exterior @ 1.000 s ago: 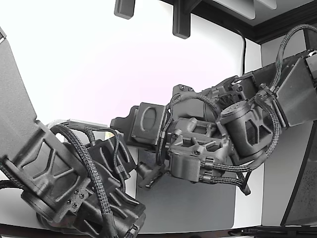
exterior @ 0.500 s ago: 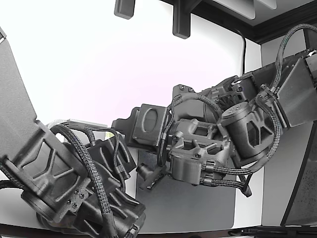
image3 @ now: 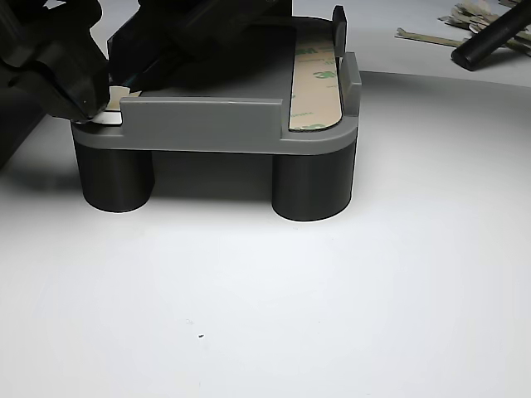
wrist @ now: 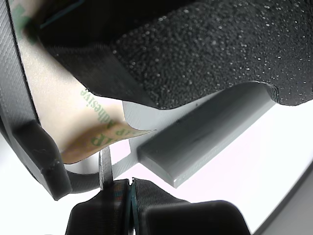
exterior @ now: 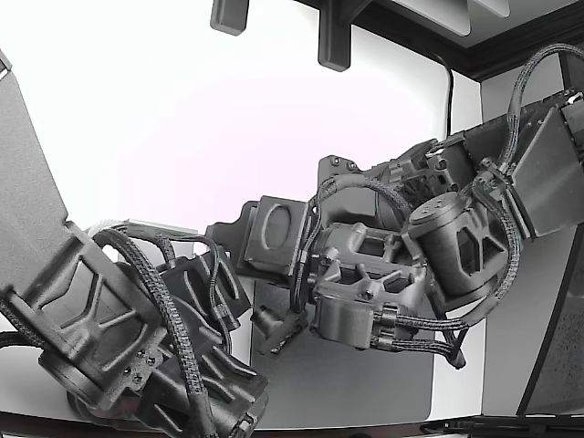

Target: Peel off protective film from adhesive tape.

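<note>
A grey fixture (image3: 207, 124) stands on two black round legs. A tan tape strip with green print (image3: 315, 83) lies along its side on the other view's right. At the opposite end my gripper (image3: 104, 95) sits low over a second strip. In the wrist view that strip's tan film (wrist: 105, 137) has one corner curled up off the grey part (wrist: 205, 142). The corner lies between a foam-padded finger (wrist: 205, 49) and a black finger (wrist: 29, 142), which stand apart. A thin metal blade (wrist: 105, 169) stands just under the lifted corner. In the exterior view the gripper (exterior: 274, 327) hangs over a grey mat (exterior: 356, 383).
A second black arm (exterior: 119, 328) fills the exterior view's lower left, close to the gripper. Loose peeled strips (image3: 465, 16) and a black rod (image3: 489, 41) lie at the far right of the other view. The white table (image3: 290, 315) spreads in front of the fixture.
In the exterior view the arm on the right has sunk slightly and shifted a little to the right. The arm on the left has not moved.
</note>
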### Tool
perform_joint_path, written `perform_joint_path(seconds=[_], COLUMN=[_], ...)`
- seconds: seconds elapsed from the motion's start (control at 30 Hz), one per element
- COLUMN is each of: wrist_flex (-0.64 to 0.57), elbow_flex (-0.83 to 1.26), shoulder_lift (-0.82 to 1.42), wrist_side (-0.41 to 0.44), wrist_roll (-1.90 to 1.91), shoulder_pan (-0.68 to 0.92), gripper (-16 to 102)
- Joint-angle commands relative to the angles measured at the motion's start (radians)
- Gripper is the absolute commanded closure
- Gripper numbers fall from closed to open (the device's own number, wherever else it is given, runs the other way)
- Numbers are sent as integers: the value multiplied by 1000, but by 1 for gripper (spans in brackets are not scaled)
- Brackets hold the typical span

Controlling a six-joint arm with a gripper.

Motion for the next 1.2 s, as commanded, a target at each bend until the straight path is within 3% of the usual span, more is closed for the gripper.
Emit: perform_joint_path(seconds=[0.0,1.17], wrist_flex=[-2,3], elbow_flex=[-32,-17], shoulder_lift=[12,-21], wrist_side=[8,8], wrist_roll=[5,46], shoulder_pan=[-3,14], gripper=[97,97])
